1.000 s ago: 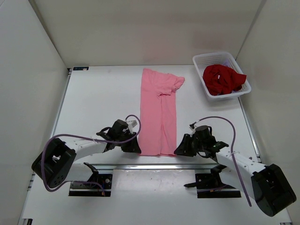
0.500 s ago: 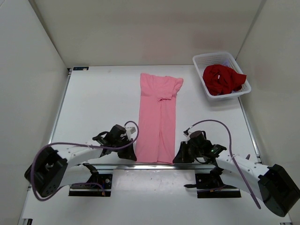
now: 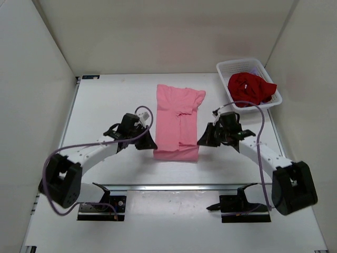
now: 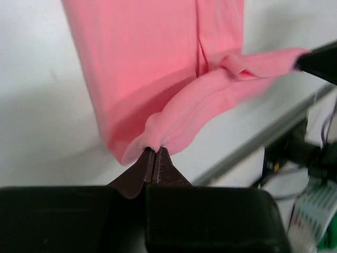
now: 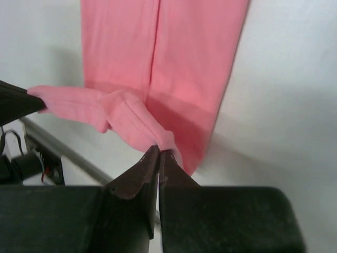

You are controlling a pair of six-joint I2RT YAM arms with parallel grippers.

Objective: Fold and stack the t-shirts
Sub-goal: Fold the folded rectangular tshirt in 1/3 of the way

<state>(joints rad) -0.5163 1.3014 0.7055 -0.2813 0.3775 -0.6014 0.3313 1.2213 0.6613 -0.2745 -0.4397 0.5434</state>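
The pink t-shirt [image 3: 176,118] lies as a long narrow strip in the middle of the table, its near hem lifted and doubled back. My left gripper [image 3: 151,145] is shut on the hem's left corner [image 4: 152,142]. My right gripper [image 3: 202,141] is shut on the hem's right corner [image 5: 166,145]. Between the two grippers the raised hem sags in a soft roll above the flat cloth. The dark red t-shirt [image 3: 249,88] sits bunched in the white basket [image 3: 225,67] at the back right, with a bit of lavender cloth [image 3: 256,69] showing behind it.
Grey walls close the table in on the left, back and right. A metal rail [image 3: 179,187] runs along the near edge between the two arm bases. Purple cables loop over both arms.
Both grippers closed on the pink shirt's near hem corners, then lifted and carried the hem toward the back of the table, so the shirt now looks shorter.
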